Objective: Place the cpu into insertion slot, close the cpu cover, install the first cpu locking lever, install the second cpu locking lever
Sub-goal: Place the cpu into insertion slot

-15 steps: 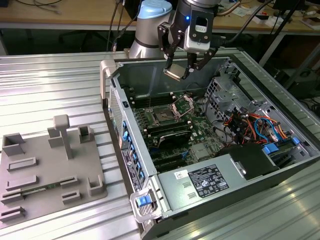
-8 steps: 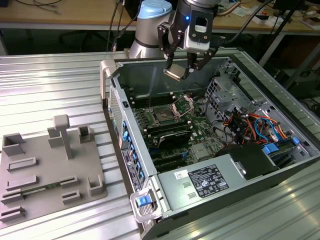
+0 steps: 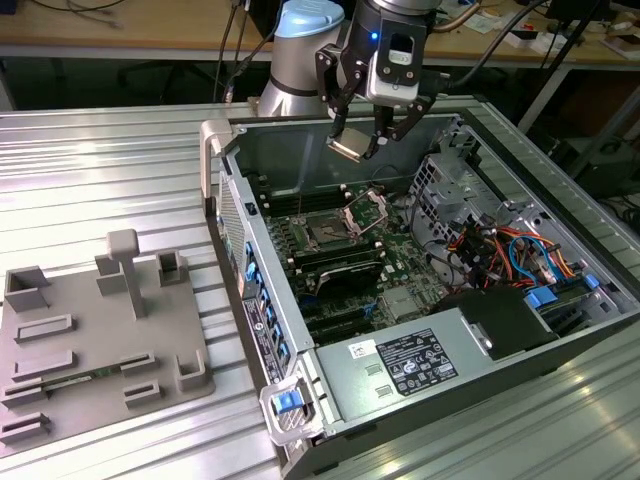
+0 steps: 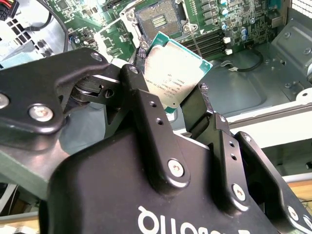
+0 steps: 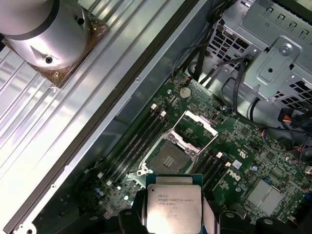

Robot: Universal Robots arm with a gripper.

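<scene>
My gripper hangs over the open computer case, shut on the cpu, a flat square chip with a silver top. In both wrist views the black fingers clamp two opposite edges of the cpu, which is held tilted in the exterior view. Below on the green motherboard lies the insertion slot, uncovered, its dark centre showing. The cpu cover stands swung up at the slot's right edge. A thin wire lever rises beside the slot.
Long black memory slots flank the socket. A grey-labelled power-supply box fills the case's near end. A metal drive cage and coloured cables sit at the exterior view's right. A grey fixture plate lies outside at the left.
</scene>
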